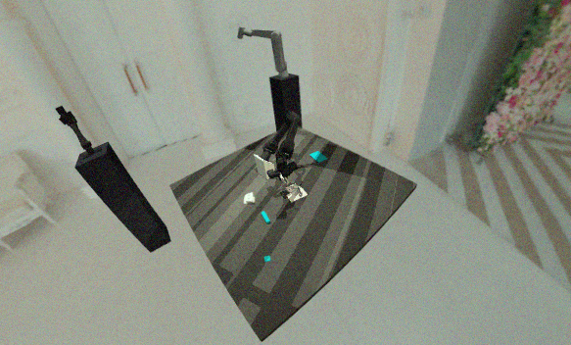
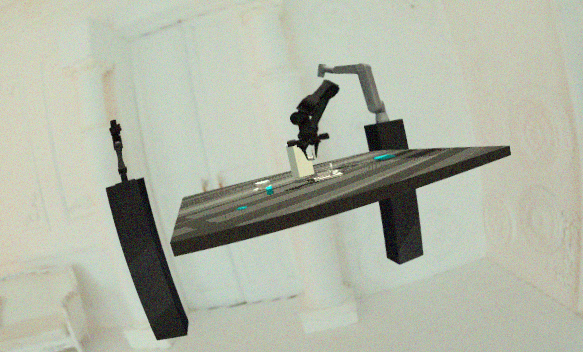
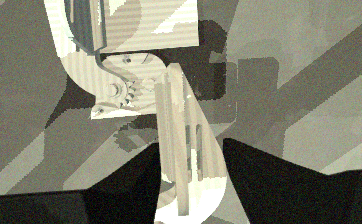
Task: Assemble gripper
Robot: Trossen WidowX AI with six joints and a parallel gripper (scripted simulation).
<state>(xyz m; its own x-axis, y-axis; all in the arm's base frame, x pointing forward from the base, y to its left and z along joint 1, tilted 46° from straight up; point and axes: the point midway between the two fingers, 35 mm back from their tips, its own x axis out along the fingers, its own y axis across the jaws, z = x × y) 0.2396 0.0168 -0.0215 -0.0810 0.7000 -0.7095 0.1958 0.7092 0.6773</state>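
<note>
My gripper (image 1: pixel 284 178) (image 2: pixel 311 157) (image 3: pixel 191 148) is shut on a cream jaw (image 3: pixel 182 135), which points away from the fingers. The cream gripper base (image 1: pixel 299 195) (image 2: pixel 330 175) (image 3: pixel 182 35) lies on the table just beyond and below it. The other jaw (image 3: pixel 57 35) lies over the base at the upper left of the wrist view, its round toothed end around a pin. The held jaw's tip overlaps the base's near edge and hides the second pin; whether it touches is unclear. A small white piece (image 1: pixel 249 198) (image 2: pixel 262 185), possibly the housing plate, lies apart on the table.
A cream board (image 1: pixel 263 167) (image 2: pixel 299 162) stands upright close beside the gripper. A flat cyan piece (image 1: pixel 318 156) (image 2: pixel 384 157), a cyan bar (image 1: pixel 265 217) (image 2: pixel 269 190) and a small cyan piece (image 1: pixel 267 258) (image 2: pixel 242 208) lie on the dark striped table (image 1: pixel 371 196).
</note>
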